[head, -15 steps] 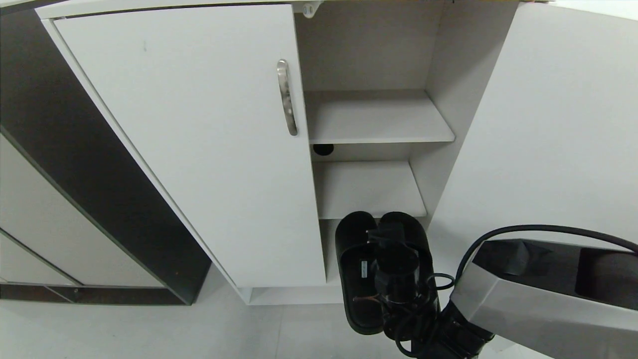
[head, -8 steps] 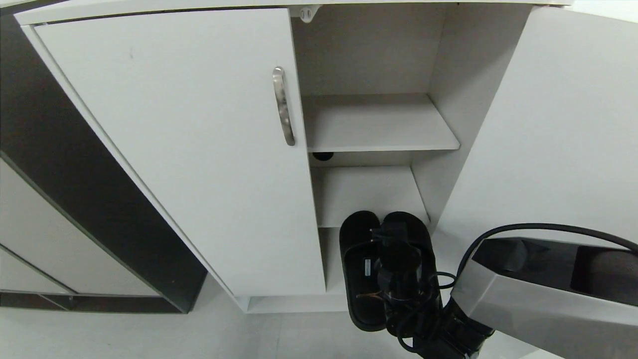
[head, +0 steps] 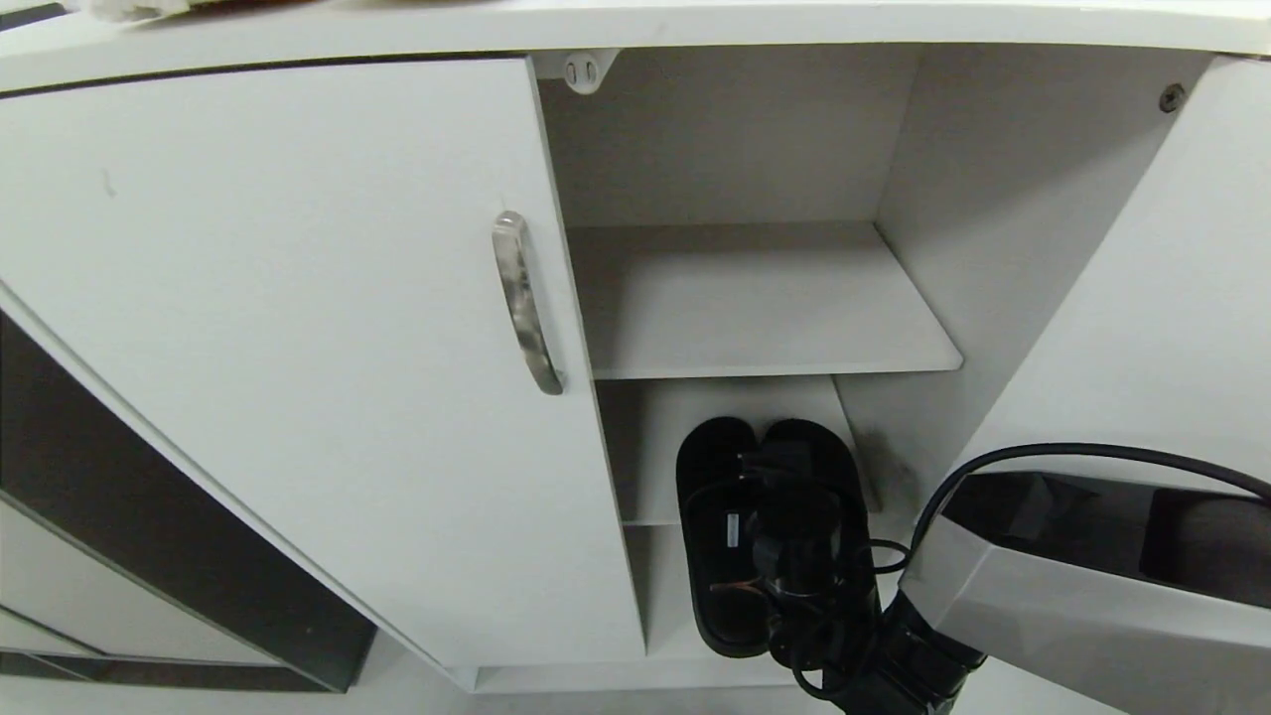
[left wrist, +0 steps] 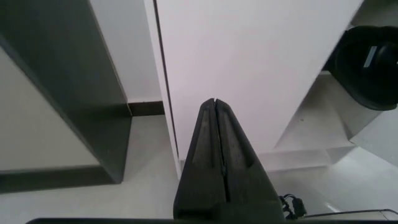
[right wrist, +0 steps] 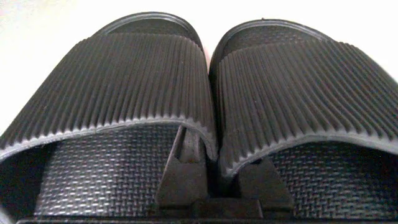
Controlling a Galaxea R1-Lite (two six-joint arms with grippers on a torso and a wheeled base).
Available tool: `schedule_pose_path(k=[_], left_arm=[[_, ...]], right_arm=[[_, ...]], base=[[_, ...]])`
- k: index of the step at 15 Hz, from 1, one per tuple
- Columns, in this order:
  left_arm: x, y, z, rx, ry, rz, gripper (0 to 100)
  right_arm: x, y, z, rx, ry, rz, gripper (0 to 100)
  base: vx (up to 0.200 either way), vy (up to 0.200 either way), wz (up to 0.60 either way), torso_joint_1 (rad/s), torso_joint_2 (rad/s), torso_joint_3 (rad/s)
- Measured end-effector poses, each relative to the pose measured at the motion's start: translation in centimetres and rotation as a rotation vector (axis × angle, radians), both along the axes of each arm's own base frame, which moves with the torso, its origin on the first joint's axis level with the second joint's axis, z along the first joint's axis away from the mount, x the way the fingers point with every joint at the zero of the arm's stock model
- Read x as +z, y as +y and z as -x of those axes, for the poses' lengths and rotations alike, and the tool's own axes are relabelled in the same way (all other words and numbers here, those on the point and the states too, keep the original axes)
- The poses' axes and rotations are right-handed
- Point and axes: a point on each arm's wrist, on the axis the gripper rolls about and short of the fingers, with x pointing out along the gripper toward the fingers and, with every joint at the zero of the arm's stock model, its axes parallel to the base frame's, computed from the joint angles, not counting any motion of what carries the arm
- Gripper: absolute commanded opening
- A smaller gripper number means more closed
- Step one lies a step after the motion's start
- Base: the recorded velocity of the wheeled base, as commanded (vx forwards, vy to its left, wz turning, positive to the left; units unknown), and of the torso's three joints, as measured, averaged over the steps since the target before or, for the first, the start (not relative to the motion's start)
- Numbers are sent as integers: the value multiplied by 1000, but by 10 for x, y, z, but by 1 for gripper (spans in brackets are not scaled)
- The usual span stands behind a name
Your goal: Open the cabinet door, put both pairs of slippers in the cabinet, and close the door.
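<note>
The cabinet is open; at 5 o'clock the right claw pinches both slippers together for shelving; the left claw is closed, empty.

The right pincer holds the pair of slippers side by side at the open half of the cabinet. Beyond the pincer are the shelves. The shut door stands to its left, and the open door to its right.
</note>
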Motion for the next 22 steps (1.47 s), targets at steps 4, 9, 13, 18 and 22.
schedule_pose_path(k=[4, 9, 13, 18, 22], left_arm=[[0, 0, 0, 0, 0, 0, 0], [0, 0, 0, 2, 0, 2, 0], [0, 0, 0, 3, 0, 2, 0], [0, 0, 0, 3, 0, 3, 0], [0, 0, 0, 3, 0, 3, 0]], right_arm=[[6, 6, -9, -5, -17, -12, 0], [14, 12, -44, -44, -27, -20, 0], [15, 16, -74, -81, -28, -21, 0], [25, 10, -101, -119, -32, -29, 0], [34, 12, -116, -125, -39, -44, 0]], base=[[0, 0, 0, 0, 0, 0], [0, 0, 0, 0, 0, 0], [0, 0, 0, 0, 0, 0], [0, 0, 0, 0, 0, 0], [0, 0, 0, 0, 0, 0]])
